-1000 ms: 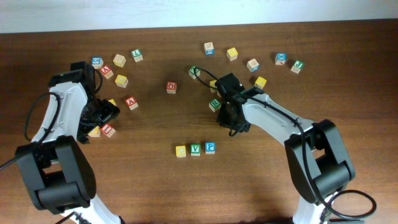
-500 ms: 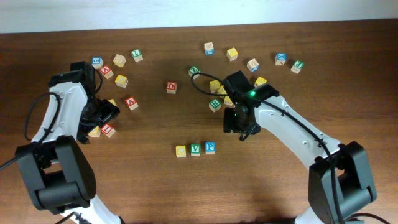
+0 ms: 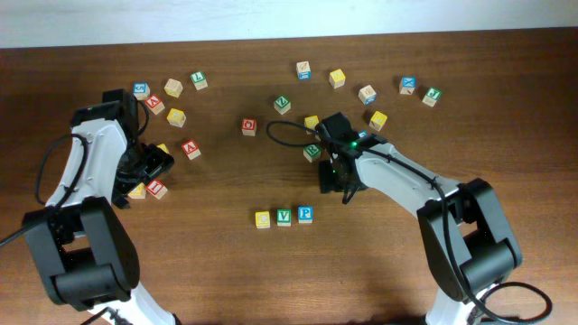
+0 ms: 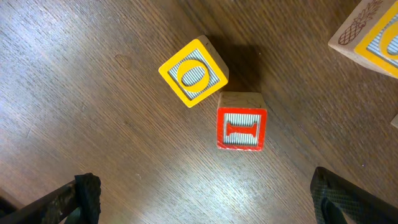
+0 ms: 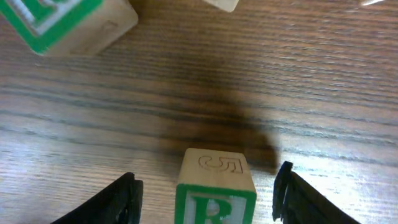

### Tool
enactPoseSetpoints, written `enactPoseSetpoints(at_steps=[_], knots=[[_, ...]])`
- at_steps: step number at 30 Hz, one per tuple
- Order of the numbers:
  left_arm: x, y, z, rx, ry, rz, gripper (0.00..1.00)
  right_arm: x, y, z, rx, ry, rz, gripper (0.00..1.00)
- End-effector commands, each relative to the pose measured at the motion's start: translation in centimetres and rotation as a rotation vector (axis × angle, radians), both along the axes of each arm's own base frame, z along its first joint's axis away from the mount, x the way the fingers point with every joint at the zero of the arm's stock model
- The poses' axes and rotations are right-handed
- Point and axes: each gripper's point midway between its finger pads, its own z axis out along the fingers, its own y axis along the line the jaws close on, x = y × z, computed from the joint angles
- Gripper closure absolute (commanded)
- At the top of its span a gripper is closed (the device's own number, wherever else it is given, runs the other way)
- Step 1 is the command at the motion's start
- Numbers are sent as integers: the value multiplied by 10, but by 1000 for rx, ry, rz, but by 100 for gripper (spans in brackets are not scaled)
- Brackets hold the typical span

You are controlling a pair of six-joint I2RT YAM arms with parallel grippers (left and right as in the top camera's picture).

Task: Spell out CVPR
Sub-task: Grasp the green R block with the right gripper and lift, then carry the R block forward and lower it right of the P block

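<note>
A row of three blocks lies at the front centre: a yellow block (image 3: 262,219), a green V block (image 3: 284,216) and a blue P block (image 3: 305,214). My right gripper (image 3: 334,177) hovers just up and right of that row. In the right wrist view it (image 5: 208,193) is open, with a green R block (image 5: 216,186) between its fingers and a gap on each side. The gripper hides the R block from overhead. My left gripper (image 3: 149,167) is open (image 4: 205,199) and empty beside a yellow O block (image 4: 193,72) and a red I block (image 4: 241,121).
Loose letter blocks lie across the back of the table: a green one (image 3: 312,152) and a yellow one (image 3: 312,121) near my right arm, a red one (image 3: 248,126), several at back left (image 3: 173,88) and several at back right (image 3: 408,85).
My right gripper swung a little to the right and then back left and lower, staying near the P block. The left arm has not moved.
</note>
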Motion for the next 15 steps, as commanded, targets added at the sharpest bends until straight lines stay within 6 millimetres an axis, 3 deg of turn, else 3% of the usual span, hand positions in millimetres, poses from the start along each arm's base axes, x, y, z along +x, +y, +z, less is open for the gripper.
enactPoseSetpoints(at_steps=[1,4,10,15], knots=[[-2,3,-3,2,10,9,1,0,-1,-5,-19,1,9,54],[-2,3,-3,2,10,9,1,0,-1,-5,-18,-2,9,60],[-2,3,-3,2,10,9,1,-1,-1,-5,-20,3,8,61],[-2,3,-3,3,11,9,1,0,-1,-2,-20,4,8,71]])
